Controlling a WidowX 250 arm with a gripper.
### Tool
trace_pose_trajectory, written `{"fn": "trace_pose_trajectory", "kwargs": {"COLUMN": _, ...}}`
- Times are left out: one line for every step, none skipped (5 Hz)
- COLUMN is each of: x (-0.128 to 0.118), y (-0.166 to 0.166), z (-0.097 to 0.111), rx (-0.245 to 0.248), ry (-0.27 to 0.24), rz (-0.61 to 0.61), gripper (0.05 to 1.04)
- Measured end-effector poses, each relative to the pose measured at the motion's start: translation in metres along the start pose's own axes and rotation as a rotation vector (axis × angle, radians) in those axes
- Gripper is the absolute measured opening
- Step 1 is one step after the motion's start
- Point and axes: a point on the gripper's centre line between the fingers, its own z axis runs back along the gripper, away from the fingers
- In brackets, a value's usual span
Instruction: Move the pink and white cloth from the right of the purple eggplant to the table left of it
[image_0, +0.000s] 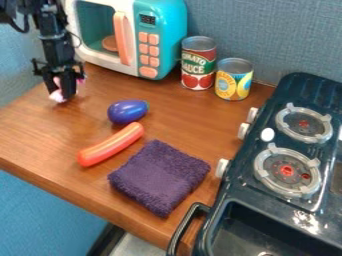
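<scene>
has the fingers (51, 83) clamped on a small pink-and-white object (58, 96), upright above the far left part of the wooden tabletop (40, 131). hangs just to the left of a teal-and-white toy microwave (164, 50), with an orange handle (121, 39) on its front. shows, to the right of the fingers and nearer, a shiny purple toy eggplant (127, 112) on its side. shows next, just nearer, an orange-red toy sausage (110, 145) at a slant, then a folded dark purple cloth (160, 176) to its right. includes, right of the microwave, a tomato can (198, 65) and a shorter yellow-and-blue can (234, 80), both upright and side by side. ends at the right with a dark toy stove (310, 89), with two round burners (287, 171) and, at the near end, a dark basin (267, 232).
</scene>
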Motion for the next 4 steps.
{"fn": "trace_pose_trajectory", "kwargs": {"x": 0.004, "y": -0.003, "z": -0.004, "rx": 0.007, "ry": 0.025, "rz": -0.001, "gripper": 0.43}}
{"fn": "trace_pose_trajectory", "kwargs": {"x": 0.005, "y": -0.012, "z": -0.002, "rx": -0.002, "ry": 0.055, "rz": -0.027, "gripper": 0.742}}
{"fn": "trace_pose_trajectory", "kwargs": {"x": 0.004, "y": -0.018, "z": -0.005, "rx": -0.019, "ry": 0.019, "rz": -0.033, "gripper": 0.982}}
{"fn": "trace_pose_trajectory", "kwargs": {"x": -0.006, "y": -0.021, "z": -0.004, "rx": -0.017, "ry": 0.007, "rz": -0.037, "gripper": 0.999}}
